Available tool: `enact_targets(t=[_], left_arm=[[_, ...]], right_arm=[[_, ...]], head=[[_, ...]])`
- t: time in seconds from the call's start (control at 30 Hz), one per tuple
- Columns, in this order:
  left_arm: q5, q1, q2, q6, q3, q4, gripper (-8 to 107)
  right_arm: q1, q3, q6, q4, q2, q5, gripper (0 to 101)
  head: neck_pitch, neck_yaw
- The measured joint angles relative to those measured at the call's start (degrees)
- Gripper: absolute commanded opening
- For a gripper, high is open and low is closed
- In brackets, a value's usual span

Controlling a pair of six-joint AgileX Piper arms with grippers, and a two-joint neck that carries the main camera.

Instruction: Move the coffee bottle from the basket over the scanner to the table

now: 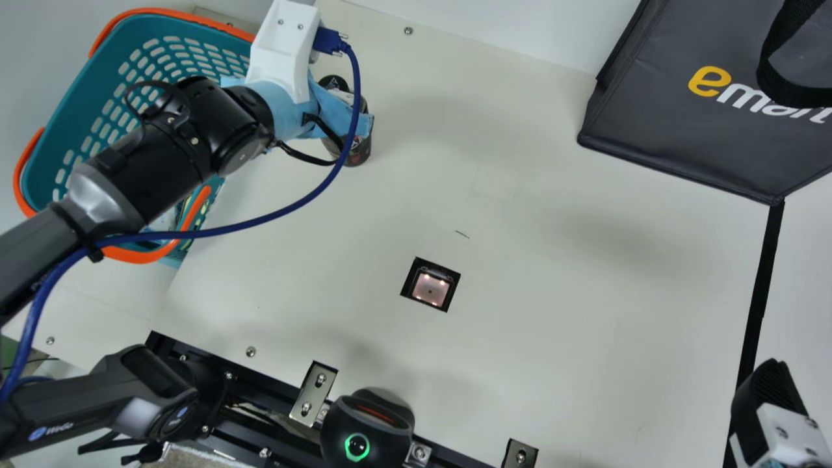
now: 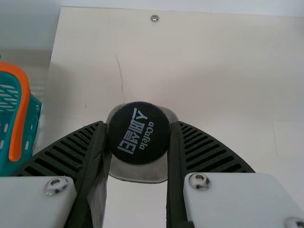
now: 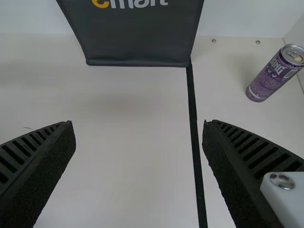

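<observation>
From where I stand, the coffee bottle (image 1: 359, 155) is out of the teal basket (image 1: 78, 104) with its orange rim, just beside it and over the cream table (image 1: 520, 214), well apart from the scanner (image 1: 430, 288), whose square window glows pinkish in the tabletop. The left gripper (image 1: 325, 107) has it: in the left wrist view the two ribbed fingers are clamped on the bottle from either side, right at its round black cap (image 2: 138, 133). I can't tell whether the bottle's base touches the table. That cap carries white print, big Korean characters with a smaller line in Latin letters alongside, while on the bottle's dark body I can make out no words. The loudest lettering around is on the dark grey bag (image 1: 650, 130) at the far side, one fat yellow letter followed by white ones, partly covered by a black strap (image 1: 786, 71). Over at the main view's lower left, a grey arm section (image 1: 84, 416) bears a round blue logo with small white letters. The right gripper (image 1: 770, 403) is at the main view's lower right corner, and in the right wrist view its fingers stand wide apart with nothing between them but bare tabletop and a black strip (image 3: 194, 118). Beyond them a purple can (image 3: 274, 76) stands near the bag, with pale lettering around its side.
</observation>
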Motion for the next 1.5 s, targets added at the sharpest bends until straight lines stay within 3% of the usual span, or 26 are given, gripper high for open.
enact_targets(t=[0.47, 0.77, 1.2, 1.5], left_arm=[[-1.6, 1.4, -0.8, -0.3, 1.1, -0.7, 59], [-3.0, 2.5, -4.6, 4.9, 3.0, -6.6, 89], [2.6, 5.0, -17.5, 19.4, 8.2, -19.5, 90], [8.7, 8.1, -26.6, 24.1, 9.6, -20.7, 90]], right_arm=[[0.0, 0.0, 0.0, 0.0, 0.0, -0.1, 95], [0.0, 0.0, 0.0, 0.0, 0.0, -0.1, 95], [0.0, 0.0, 0.0, 0.0, 0.0, -0.1, 95], [0.0, 0.0, 0.0, 0.0, 0.0, -0.1, 95]], head=[[0.0, 0.0], [0.0, -0.1], [0.0, -0.1], [-0.1, 0.0]])
